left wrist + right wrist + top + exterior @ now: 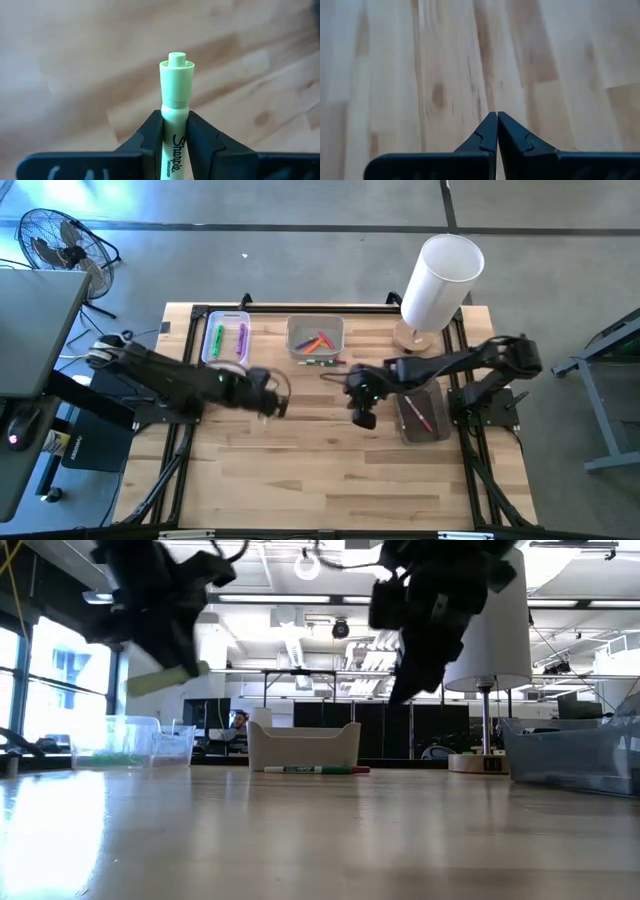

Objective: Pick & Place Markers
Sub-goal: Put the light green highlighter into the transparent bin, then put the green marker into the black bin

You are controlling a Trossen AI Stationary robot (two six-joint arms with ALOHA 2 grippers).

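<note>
1. High view: wooden table [330, 470] under both arms. Landmark: white centre bin [315, 335] at the far edge, holding a heap of orange, red and purple markers [318, 341]. Left of the bin, clear tray [226, 338] with one green and one purple marker inside. Just in front of the bin, two loose markers [322, 362] flat on the wood. Right of the bin, white cylinder [440, 280] on a round wooden base; nearer than that, dark tray [420, 415] with a pink marker in it. Left gripper [270, 402] in front-left of the bin, right gripper [362, 412] in front-right. Held item not discernible here.
2. Low view: shows only here that both grippers hang clear above the table. Pale green marker [166, 679] tilted in the left gripper [165, 640], left of the bin [304, 745]. Two loose markers seen side by side, one green-ended, one red-ended; their print too small to read. Right gripper [410, 680] above-right of the bin.
3. Left wrist view: fingers [150, 137] clenched on the pale green marker [176, 90], capped end pointing forward. Readable on the barrel: "Sharpie"; smaller line beneath not legible.
4. Right wrist view: fingers [487, 132] pressed together, nothing between them; bare wood grain beyond.
</note>
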